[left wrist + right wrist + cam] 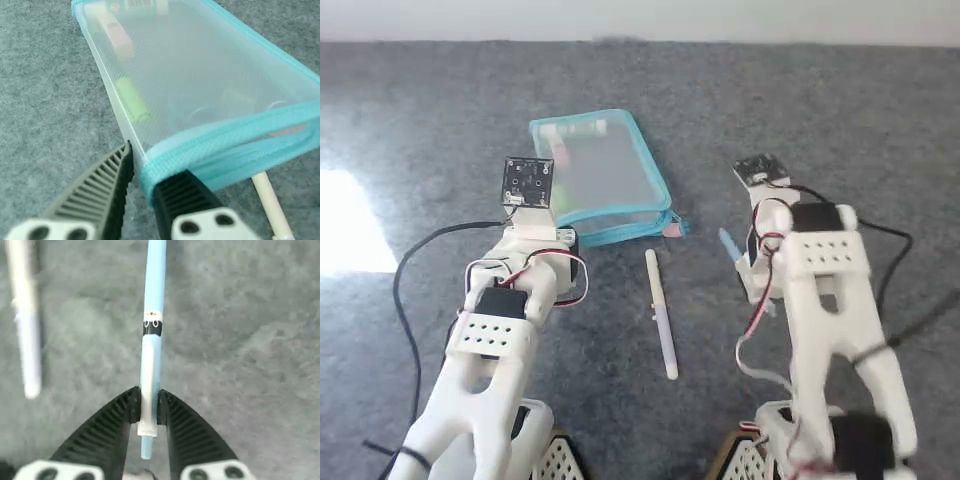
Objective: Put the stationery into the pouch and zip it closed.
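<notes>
Partway, by my judgement: the one pouch (600, 178) lies open-mouthed on the worktop (420, 120), with a pink piece (117, 35) and a green piece (132, 100) inside. Two pens remain out. The right claw (149, 400) is clamped on the blue pen (154, 300), and the white pen (661, 315) lies between the arms. The left claw (144, 167) pinches the pouch's corner. Zipping is not yet done.

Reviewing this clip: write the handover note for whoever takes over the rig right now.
Grippers: left gripper shut on the pouch at its near corner; right gripper shut on the blue pen.
Things: white pen lies on the table between the arms.
Done: a green item and a pink item sit inside the pouch.
Left: both pens in, then zip; the mouth looks open.
</notes>
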`<control>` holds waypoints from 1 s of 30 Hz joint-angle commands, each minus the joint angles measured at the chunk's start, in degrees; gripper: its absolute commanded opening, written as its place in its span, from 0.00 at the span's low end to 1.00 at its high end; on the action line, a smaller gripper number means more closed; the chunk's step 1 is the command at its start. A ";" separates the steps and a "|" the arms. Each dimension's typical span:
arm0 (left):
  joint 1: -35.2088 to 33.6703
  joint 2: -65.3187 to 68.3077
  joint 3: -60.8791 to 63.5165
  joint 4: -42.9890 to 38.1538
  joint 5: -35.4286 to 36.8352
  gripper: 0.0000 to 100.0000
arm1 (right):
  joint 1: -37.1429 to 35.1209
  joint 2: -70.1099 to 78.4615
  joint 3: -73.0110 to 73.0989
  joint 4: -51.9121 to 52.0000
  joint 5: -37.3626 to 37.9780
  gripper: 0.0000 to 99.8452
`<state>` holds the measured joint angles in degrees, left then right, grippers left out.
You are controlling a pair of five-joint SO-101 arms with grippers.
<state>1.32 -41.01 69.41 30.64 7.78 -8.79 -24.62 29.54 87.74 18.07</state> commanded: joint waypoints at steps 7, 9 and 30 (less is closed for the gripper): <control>0.44 0.00 0.04 -1.05 -0.09 0.01 | -20.70 -7.87 -12.57 13.32 -3.34 0.01; 0.26 0.00 0.04 -1.05 -0.18 0.01 | -20.88 -7.87 -13.80 13.41 -3.96 0.01; 0.26 -0.09 0.04 -0.97 -0.18 0.01 | -4.35 -6.90 -3.78 8.13 8.70 0.01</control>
<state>1.32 -41.01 69.67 30.64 7.78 -13.45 -30.77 23.21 93.89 18.33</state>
